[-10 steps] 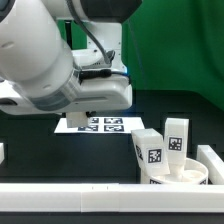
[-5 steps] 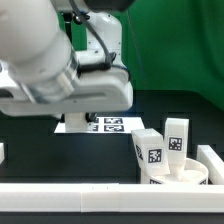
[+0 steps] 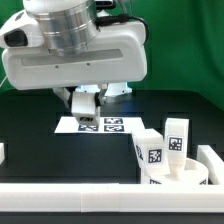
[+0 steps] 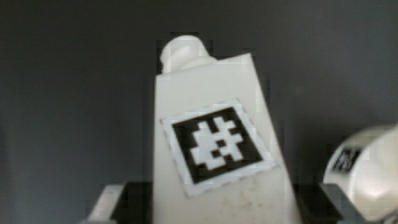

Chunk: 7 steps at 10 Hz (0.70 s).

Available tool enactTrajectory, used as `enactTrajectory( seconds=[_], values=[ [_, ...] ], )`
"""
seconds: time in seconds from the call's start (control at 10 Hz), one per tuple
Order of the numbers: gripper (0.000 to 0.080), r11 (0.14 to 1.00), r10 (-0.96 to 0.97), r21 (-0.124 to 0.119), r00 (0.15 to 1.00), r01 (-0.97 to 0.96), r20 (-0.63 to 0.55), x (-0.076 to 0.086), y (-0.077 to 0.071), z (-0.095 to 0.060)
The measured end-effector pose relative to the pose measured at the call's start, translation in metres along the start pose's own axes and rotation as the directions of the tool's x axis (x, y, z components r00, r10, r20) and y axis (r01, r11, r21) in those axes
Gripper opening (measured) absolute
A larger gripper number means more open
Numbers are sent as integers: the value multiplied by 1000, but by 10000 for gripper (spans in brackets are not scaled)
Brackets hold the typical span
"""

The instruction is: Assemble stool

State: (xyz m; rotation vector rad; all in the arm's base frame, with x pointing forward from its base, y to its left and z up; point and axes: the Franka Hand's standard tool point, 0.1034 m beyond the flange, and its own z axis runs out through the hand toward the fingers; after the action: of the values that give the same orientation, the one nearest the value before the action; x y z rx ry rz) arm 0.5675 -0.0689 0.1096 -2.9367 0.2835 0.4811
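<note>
Seen from the table's middle in the exterior view, the black table (image 3: 35,150) lies open from 7 to 10 o'clock. That is the room to pass. At 4 o'clock the seat (image 3: 192,177) and its two legs (image 3: 151,150) block the way. The border rail (image 3: 70,194) bars 6 o'clock. At 12 the arm (image 3: 75,50) hangs low, its gripper (image 3: 85,106) clamped on the held leg (image 4: 210,130) over the marker board (image 3: 112,125).

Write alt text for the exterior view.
A white robot arm fills the top, its tool holding a white block leg above the marker board on a black table. At the exterior view's right, a tilted tagged leg and an upright tagged leg stand at the round seat, with a white border rail along the near edge.
</note>
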Motion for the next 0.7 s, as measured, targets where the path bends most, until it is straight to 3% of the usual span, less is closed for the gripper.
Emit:
enactTrajectory(
  seconds=[0.1,0.2,0.3,0.4,0.5,0.7],
  values=[
    [328,1000,-2,-10,996,1,-93,4,0,-3],
    [328,1000,20,1,989,-20,-145,-1,-3,-5],
    [328,999,47,31,984,-42,-174,-4,-7,-9],
    [328,994,92,81,967,-75,-237,-2,-14,-14],
    [328,992,104,97,942,-77,-320,-1,-20,-19],
    [328,994,103,68,898,-82,-429,2,-13,-15]
  ],
)
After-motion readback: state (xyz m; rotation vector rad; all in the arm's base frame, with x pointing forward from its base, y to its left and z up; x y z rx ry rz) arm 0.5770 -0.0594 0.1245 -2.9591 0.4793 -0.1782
